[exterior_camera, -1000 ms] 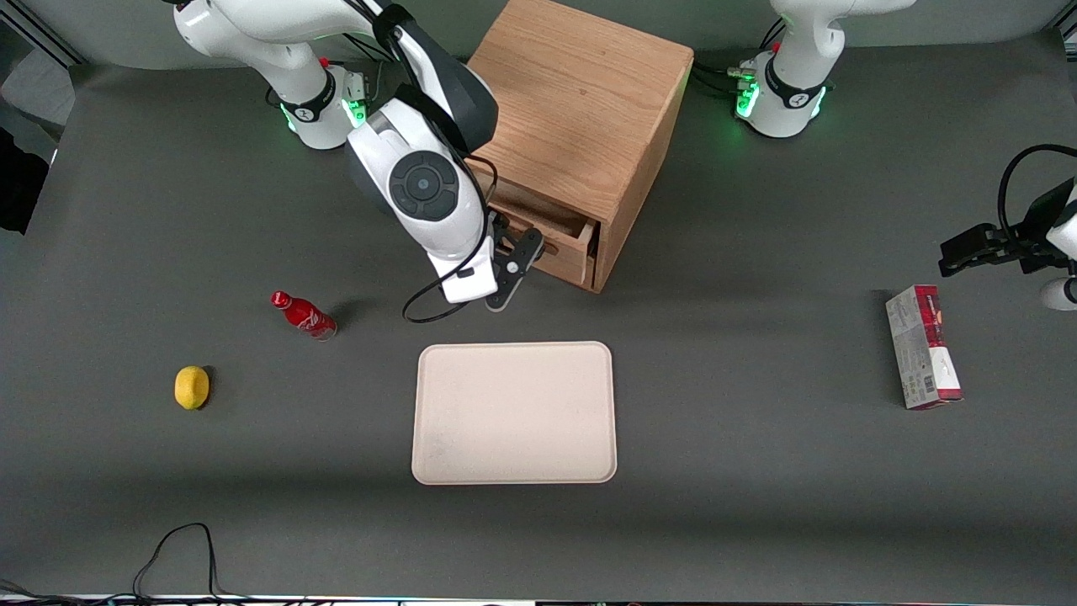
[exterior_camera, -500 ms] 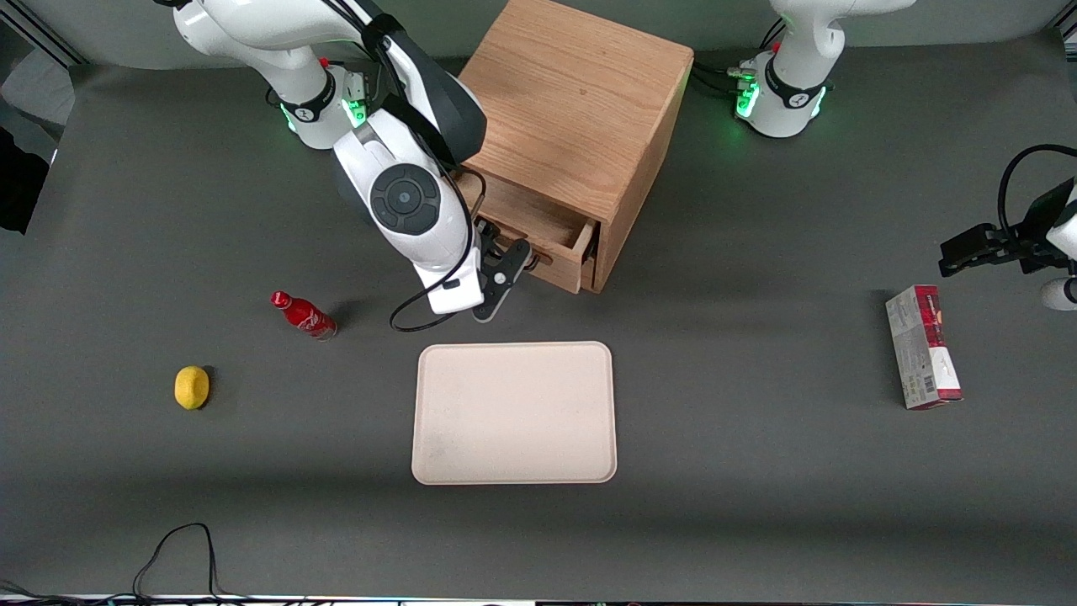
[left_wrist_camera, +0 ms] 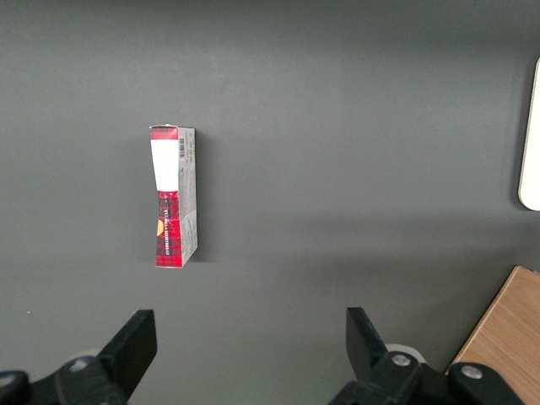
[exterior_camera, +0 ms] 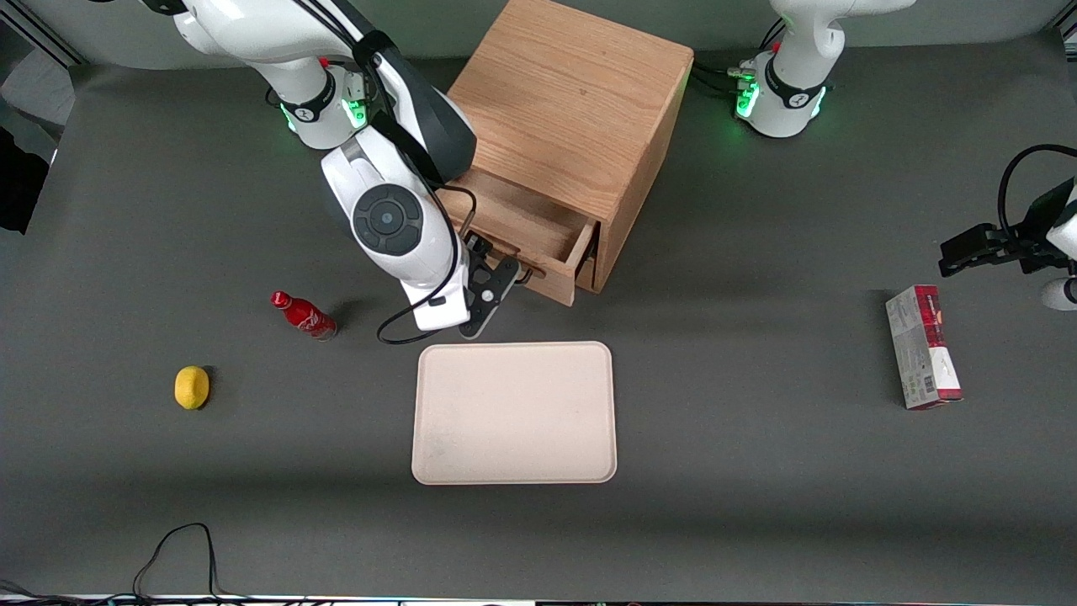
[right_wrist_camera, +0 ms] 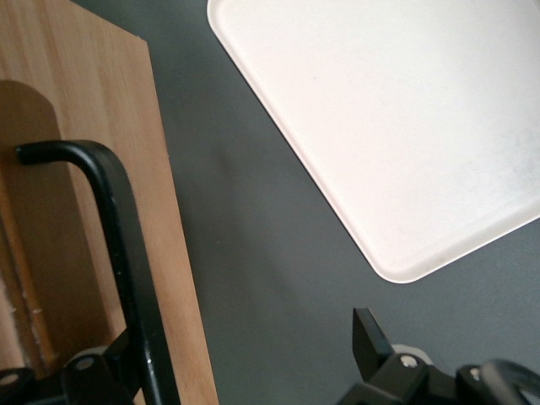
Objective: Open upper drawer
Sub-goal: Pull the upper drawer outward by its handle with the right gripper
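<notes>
The light oak cabinet (exterior_camera: 572,109) stands at the back of the table. Its upper drawer (exterior_camera: 523,225) is pulled partway out, showing a shallow wooden tray; in the right wrist view its oak front (right_wrist_camera: 126,169) carries the thin black wire handle (right_wrist_camera: 126,253). My right gripper (exterior_camera: 498,284) is at the drawer front, nearer the front camera than the cabinet. It is open (right_wrist_camera: 245,350), the jaws wide apart. One finger (right_wrist_camera: 101,367) sits between the handle and the wood, and the other finger (right_wrist_camera: 368,339) hangs over bare table. The lower drawer is hidden under the upper one.
A beige tray (exterior_camera: 513,412) lies just nearer the camera than the gripper; its corner (right_wrist_camera: 396,126) is close by in the right wrist view. A red bottle (exterior_camera: 303,314) and a lemon (exterior_camera: 192,387) lie toward the working arm's end. A red and grey box (exterior_camera: 922,347) lies toward the parked arm's end.
The upper drawer has slid farther out of the cabinet. My gripper has moved with its front, toward the front camera and the working arm's end.
</notes>
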